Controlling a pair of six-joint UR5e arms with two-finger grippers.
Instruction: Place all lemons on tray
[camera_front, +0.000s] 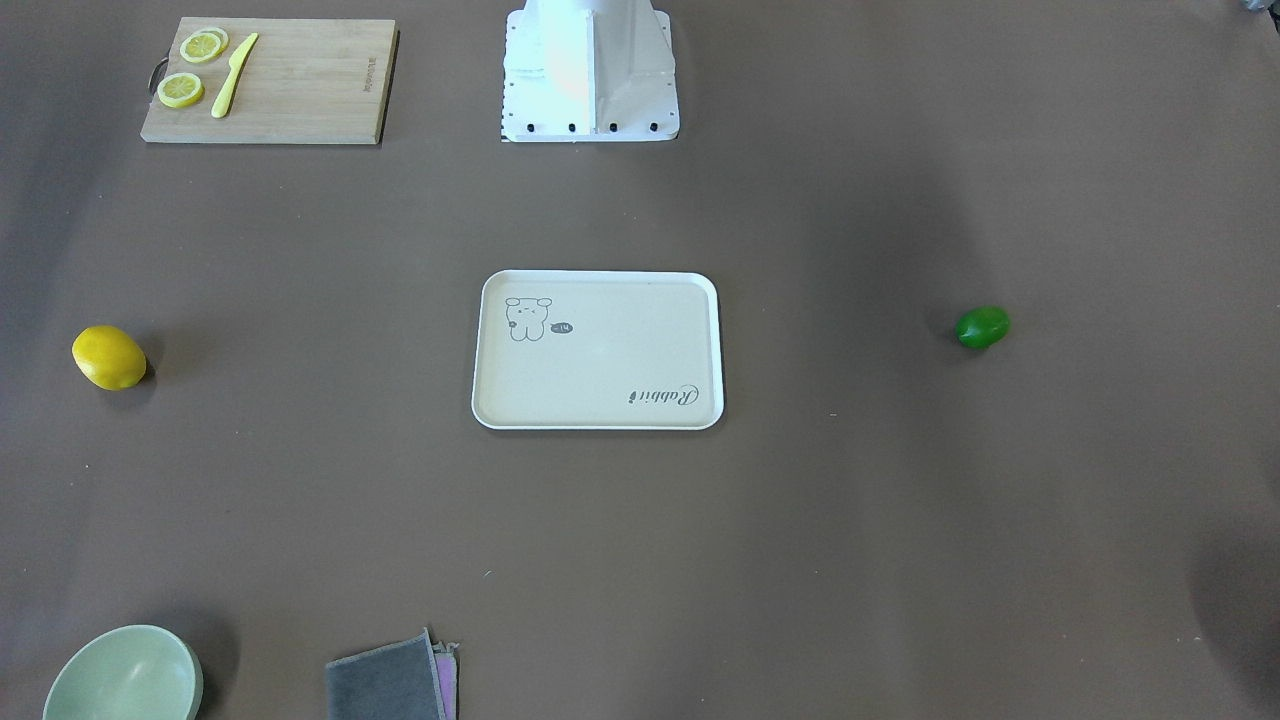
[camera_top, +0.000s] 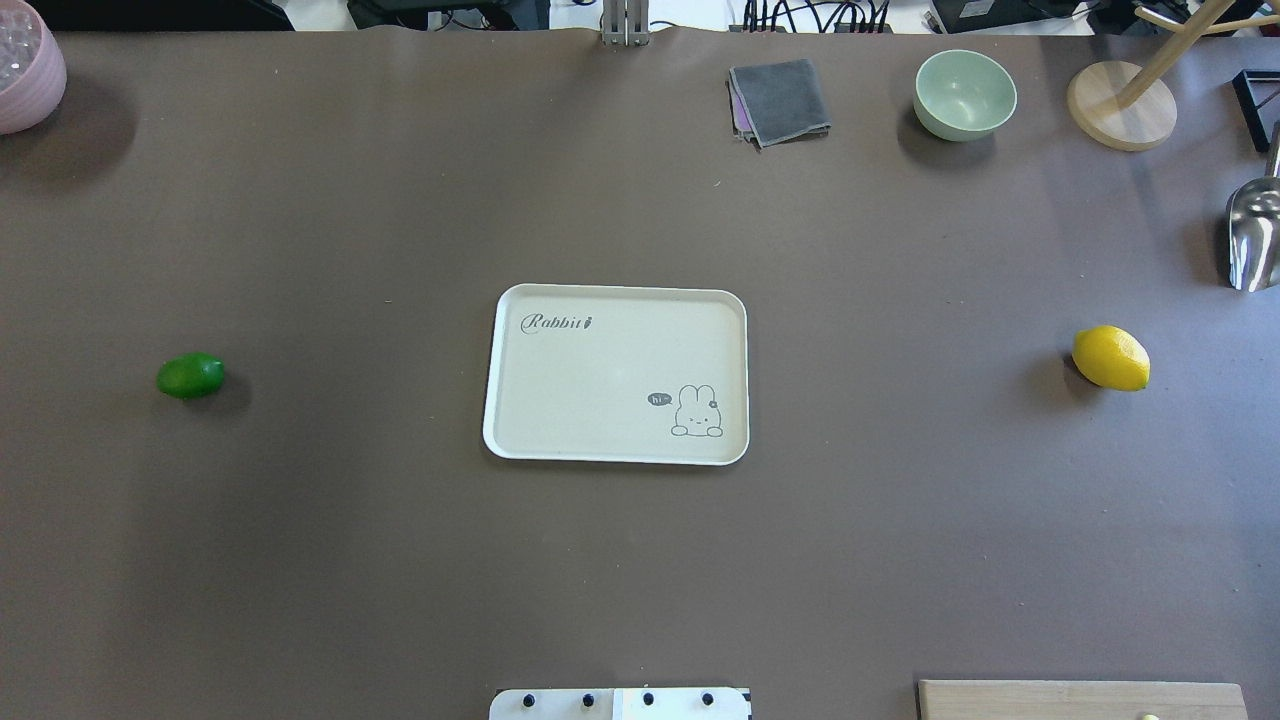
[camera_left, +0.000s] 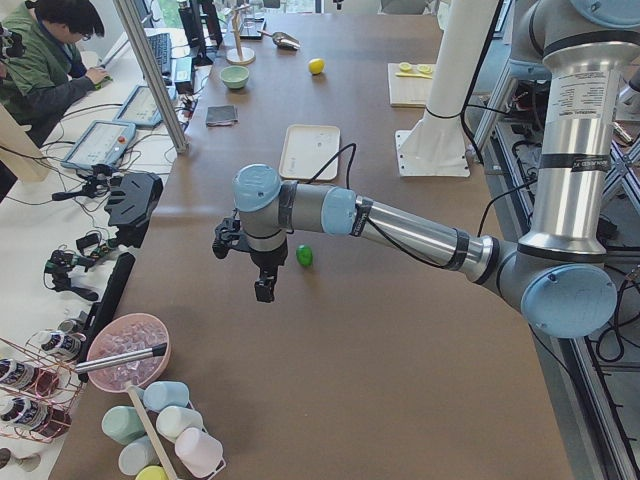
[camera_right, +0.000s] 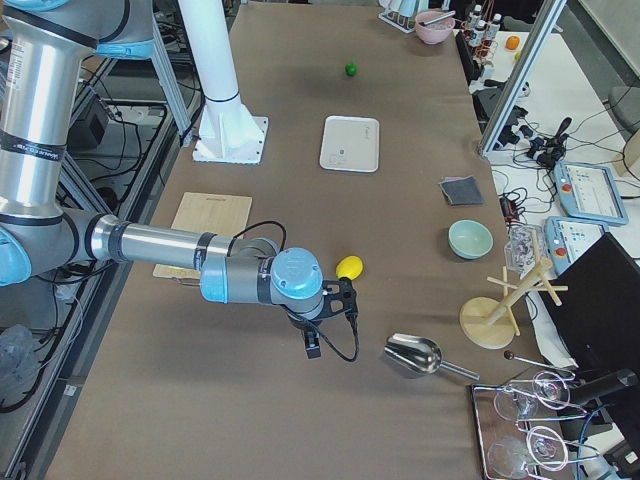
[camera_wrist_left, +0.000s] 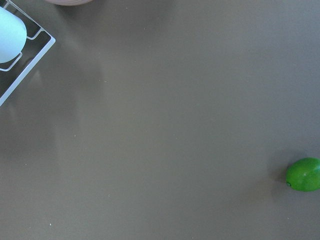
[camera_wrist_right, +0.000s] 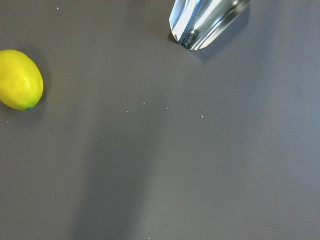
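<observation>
Nothing done yet: both fruits sit on the tabletop, and the tray (camera_top: 610, 370) in the middle holds nothing. The yellow lemon (camera_top: 1111, 358) is well apart from the tray on the robot's right. The green lemon (camera_top: 190, 375) is well apart on its left.

The left end effector (camera_left: 264, 290) hangs above the tabletop near the green lemon. The right end effector (camera_right: 313, 350) hangs near the yellow one. Both show only in the side views, so I cannot tell how far open either is. Neither looks to be carrying anything.

Risks, as judgement:
- Each wrist view has its fruit at the frame edge, not centred. A straight descent would miss or clip the fruit's end.
- Both are oval and look smooth. An off-centre pinch or a nudge from one finger could squirt the fruit out or send it rolling away.
- The metal scoop (camera_wrist_right: 202, 22) lies near the yellow lemon, so a wide swing of the right arm could knock it.
- The tray rim is low, so a release from height could let a fruit roll or bounce back off.
- If both arms come in over the tray together, they could clash.
- The lemon slices (camera_front: 203, 46) on the cutting board (camera_front: 300, 80) could be mistaken for targets; they are not whole lemons.
</observation>
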